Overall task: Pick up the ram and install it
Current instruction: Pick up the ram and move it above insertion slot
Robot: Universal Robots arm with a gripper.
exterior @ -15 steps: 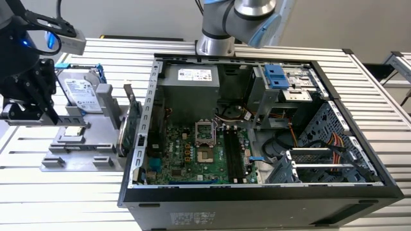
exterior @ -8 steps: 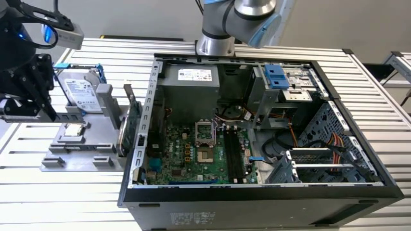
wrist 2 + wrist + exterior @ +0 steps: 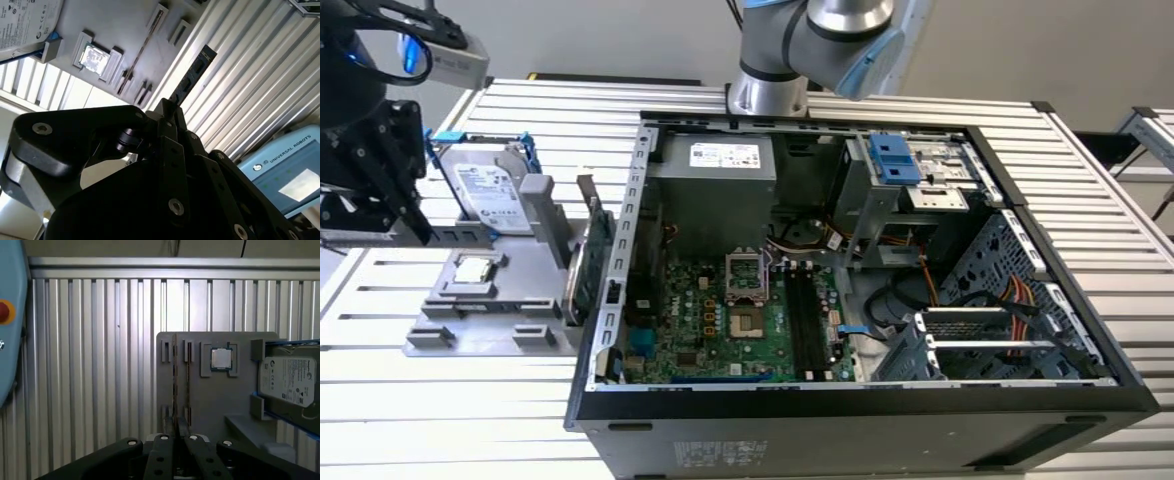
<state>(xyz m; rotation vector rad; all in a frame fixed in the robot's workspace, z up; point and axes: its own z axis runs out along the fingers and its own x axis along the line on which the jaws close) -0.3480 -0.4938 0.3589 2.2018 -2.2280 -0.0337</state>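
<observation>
As the ram [image 3: 192, 75], a thin dark strip carrying a row of black chips, juts from the tip of the gripper [image 3: 171, 107], whose black fingers are pinched narrow on its near end, the pick-up half of the job looks done. In the second wrist view the strip's far end hangs free against the slatted aluminium table [image 3: 250, 75]. The gray parts holder [image 3: 120, 25] lies off to one side, with a square silver processor chip [image 3: 93, 57] in its pocket and a hard drive [image 3: 25, 20] nearby. In the exterior view that holder stands at the view's left, just outside the open computer case [image 3: 854, 405]. Installation appears not yet begun: the long black memory slots [image 3: 803, 320] beside the processor socket [image 3: 747, 290] on the motherboard [image 3: 700, 325] show no module. Seating the strip would call for a carry over the case wall, with its edge lined up along one slot, and then a straight, even push.
</observation>
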